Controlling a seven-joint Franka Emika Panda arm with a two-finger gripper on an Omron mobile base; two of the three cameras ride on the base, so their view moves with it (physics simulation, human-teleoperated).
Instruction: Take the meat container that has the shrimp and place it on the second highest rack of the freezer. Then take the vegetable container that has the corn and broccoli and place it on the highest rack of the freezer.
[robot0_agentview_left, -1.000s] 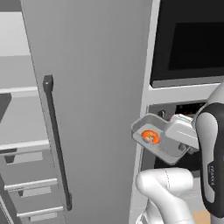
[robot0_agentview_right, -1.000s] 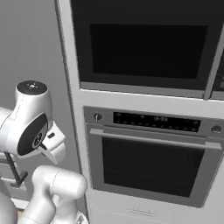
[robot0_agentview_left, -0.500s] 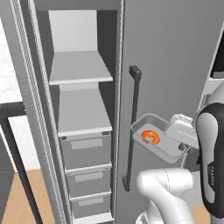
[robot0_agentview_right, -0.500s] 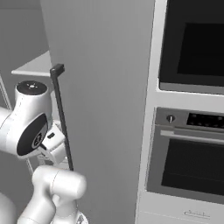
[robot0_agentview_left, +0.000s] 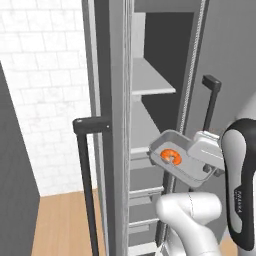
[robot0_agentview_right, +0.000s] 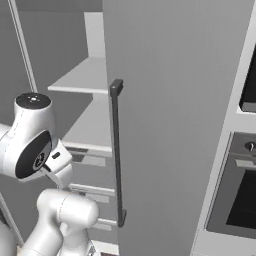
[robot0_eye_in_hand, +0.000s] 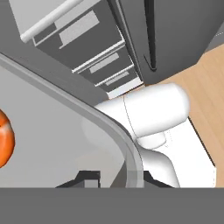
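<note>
Your meat container (robot0_agentview_left: 181, 159), a shallow grey tray with 1 orange shrimp (robot0_agentview_left: 171, 156) inside, sits tilted in the air, its rim pinched by the hand (robot0_agentview_left: 206, 169), just in front of the open freezer's (robot0_agentview_left: 150, 85) pale shelves.

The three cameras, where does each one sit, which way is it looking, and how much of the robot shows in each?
Left base view: behind the arm's left, facing the freezer; the arm holds the meat container with the shrimp.
Right base view: behind the arm's right, facing the closed fridge door handle; the white arm rises lower left.
Hand view: on the hand, looking over the tray rim down at the drawer fronts.
Both base views share the freezer shelves.
</note>
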